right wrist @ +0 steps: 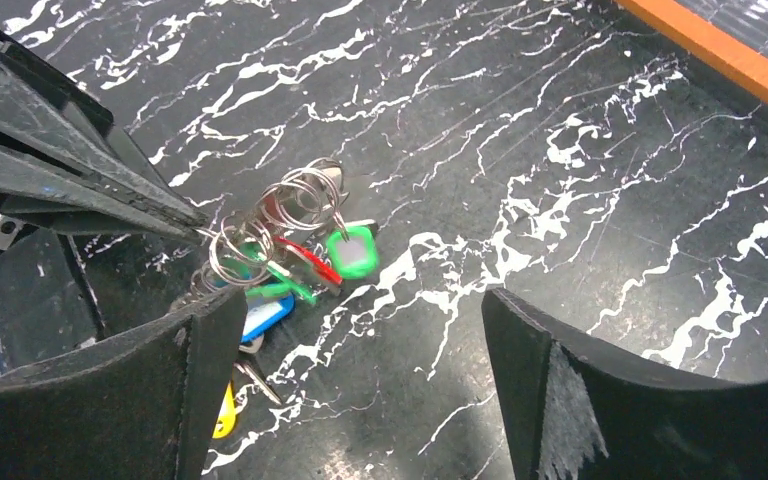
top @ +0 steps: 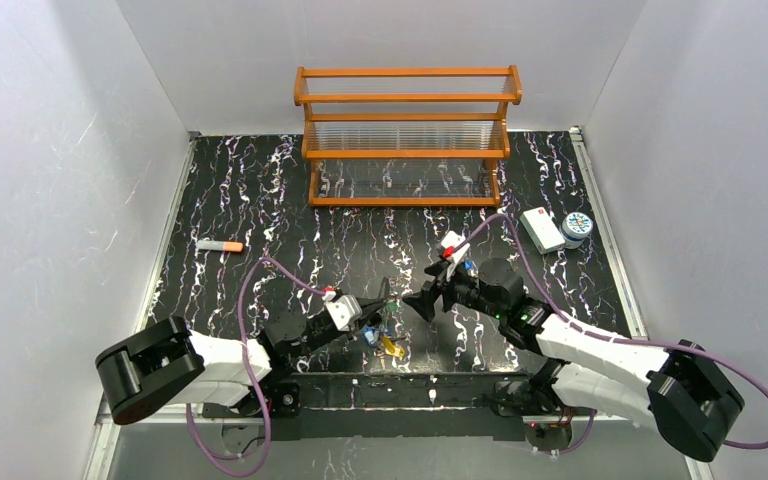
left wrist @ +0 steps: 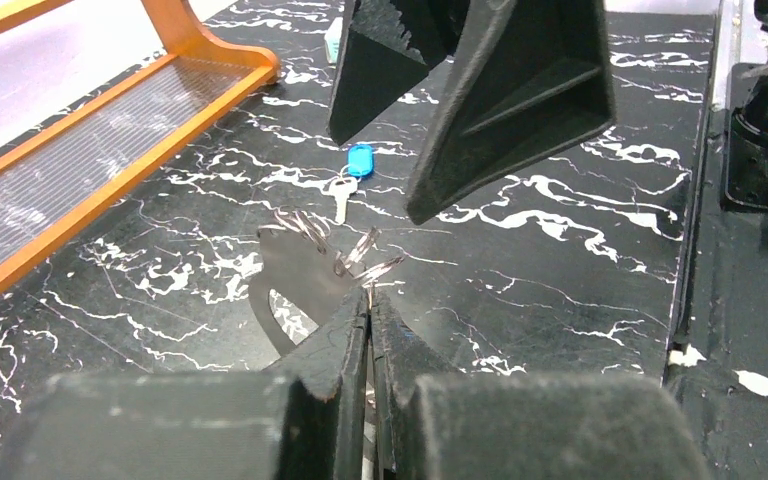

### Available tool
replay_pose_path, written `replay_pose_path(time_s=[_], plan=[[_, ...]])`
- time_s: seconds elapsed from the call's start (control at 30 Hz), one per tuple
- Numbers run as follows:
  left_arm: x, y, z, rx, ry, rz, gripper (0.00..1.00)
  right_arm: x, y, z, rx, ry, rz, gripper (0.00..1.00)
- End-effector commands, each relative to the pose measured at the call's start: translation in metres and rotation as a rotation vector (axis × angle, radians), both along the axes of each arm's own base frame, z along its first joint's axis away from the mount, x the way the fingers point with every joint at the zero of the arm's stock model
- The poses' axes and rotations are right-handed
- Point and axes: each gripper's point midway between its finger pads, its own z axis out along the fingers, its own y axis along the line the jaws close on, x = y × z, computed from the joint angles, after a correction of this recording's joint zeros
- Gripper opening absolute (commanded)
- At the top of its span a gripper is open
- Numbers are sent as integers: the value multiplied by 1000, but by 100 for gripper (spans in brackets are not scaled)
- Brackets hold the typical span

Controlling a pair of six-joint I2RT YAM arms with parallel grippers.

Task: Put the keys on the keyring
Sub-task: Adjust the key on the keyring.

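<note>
My left gripper is shut on the keyring, a thin loop that sticks up past its fingertips. A bunch of keys hangs from it on small split rings, with green, red, blue and yellow tags. My right gripper stands wide open just right of the bunch, nothing between its fingers. One more blue-tagged key lies loose on the mat beyond it.
A wooden rack stands at the back. An orange-tipped grey stick lies at the left. A white box and a round tin sit at the right edge of the black marbled mat.
</note>
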Motion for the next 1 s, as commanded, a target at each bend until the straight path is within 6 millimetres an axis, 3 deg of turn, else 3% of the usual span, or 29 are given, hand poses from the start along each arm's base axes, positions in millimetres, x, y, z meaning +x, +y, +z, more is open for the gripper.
replay_pose_path(time_s=[0.0, 0.13, 0.37, 0.5, 0.67, 0.87, 0.97], plan=[[-4, -4, -17, 82, 7, -36, 0, 0, 4, 2, 7, 1, 24, 92], [-7, -5, -17, 76, 21, -49, 0, -22, 9, -7, 7, -74, 182, 82], [-8, -4, -16, 68, 26, -51, 0, -35, 20, -12, 5, -126, 319, 61], [-7, -5, -15, 64, 27, -49, 0, -40, 28, -10, 22, -135, 379, 57], [-7, -6, -14, 58, 31, -50, 0, -32, 33, 6, 44, -250, 389, 56], [-7, -6, -14, 56, 39, -50, 0, -39, 35, 14, -7, -415, 501, 43], [-7, -7, -13, 50, 39, -50, 0, -37, 35, 17, -24, -451, 506, 42]])
